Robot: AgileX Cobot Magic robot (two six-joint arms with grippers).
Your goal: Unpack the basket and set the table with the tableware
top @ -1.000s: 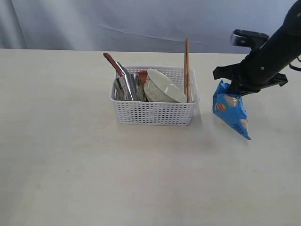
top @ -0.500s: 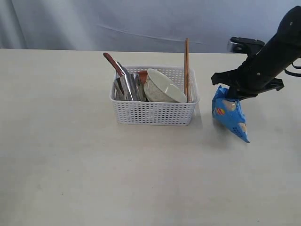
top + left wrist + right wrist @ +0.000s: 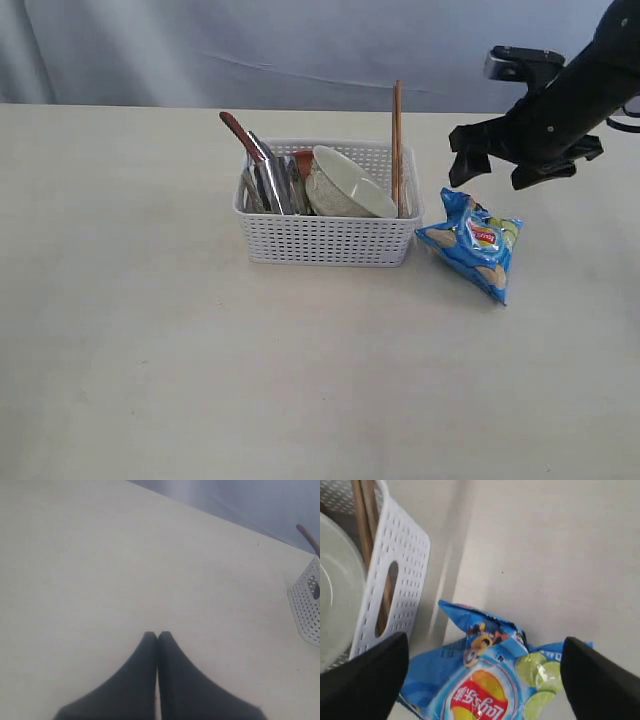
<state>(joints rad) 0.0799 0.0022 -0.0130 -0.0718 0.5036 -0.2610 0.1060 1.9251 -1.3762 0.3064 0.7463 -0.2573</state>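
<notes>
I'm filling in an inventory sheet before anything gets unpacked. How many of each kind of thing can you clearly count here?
Basket: 1
Bowl: 1
Chopsticks: 2
Spoon: 1
Chips bag: 1
Steel pieces: too bunched together to count
Total clearly counted: 6

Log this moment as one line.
right gripper: open, above chips bag | chips bag: lying on table beside basket | left gripper: shut, empty, over table | tableware: in basket
</notes>
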